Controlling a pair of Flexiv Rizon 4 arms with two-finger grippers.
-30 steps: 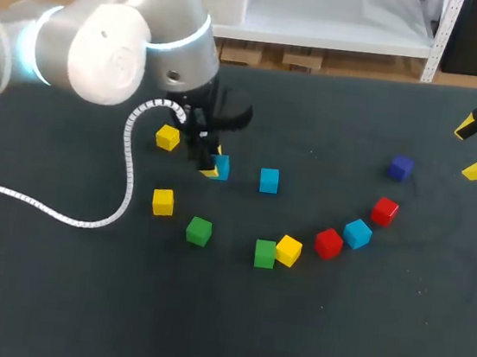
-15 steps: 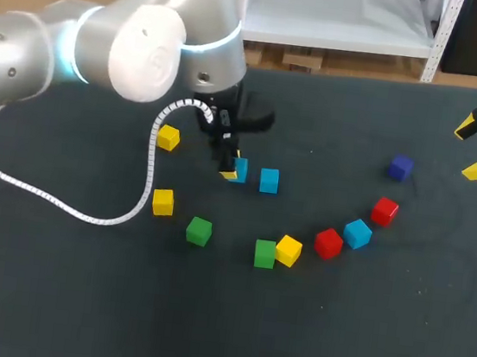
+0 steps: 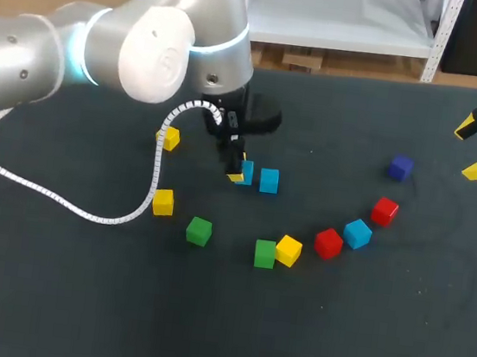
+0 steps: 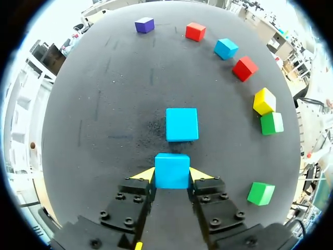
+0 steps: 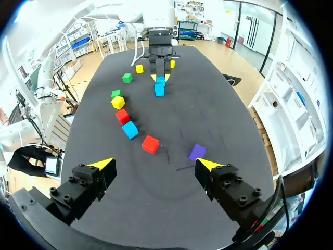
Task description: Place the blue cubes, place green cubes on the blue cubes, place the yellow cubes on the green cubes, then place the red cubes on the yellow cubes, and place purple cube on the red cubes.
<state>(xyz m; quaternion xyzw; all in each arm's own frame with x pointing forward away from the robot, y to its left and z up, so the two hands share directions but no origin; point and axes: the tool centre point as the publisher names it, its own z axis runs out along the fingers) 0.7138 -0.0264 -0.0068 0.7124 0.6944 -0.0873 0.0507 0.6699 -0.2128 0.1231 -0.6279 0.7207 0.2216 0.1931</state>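
The held blue cube (image 4: 171, 170) sits between the yellow tips of the left pincer (image 4: 171, 175), which is clamped on it from both sides. Whether it rests on the bench (image 3: 202, 331) or hangs just over it cannot be told. Just ahead of it, across a narrow gap and in line with the pincer, lies the second blue cube (image 4: 182, 124).

To the held cube's left in the head view are the first yellow cube (image 3: 170, 138) and, nearer the camera, the second yellow cube (image 3: 162, 201). The first green cube (image 3: 199, 230) lies near the latter. A white coiled cable (image 3: 145, 197) loops from the left arm (image 3: 124, 43) over the bench between these.

A curved row runs off to the right. It starts with the second green cube (image 3: 265, 253) touching the third yellow cube (image 3: 288, 251). Then come the first red cube (image 3: 328, 243), the third blue cube (image 3: 357, 233) just beside it, and the second red cube (image 3: 384, 210). The purple cube (image 3: 401, 168) lies farther on, apart from the rest.

The right pincer (image 3: 473, 150) hangs at the bench's far right, its fingers wide apart and holding nothing, well apart from every cube and nearest the purple one.
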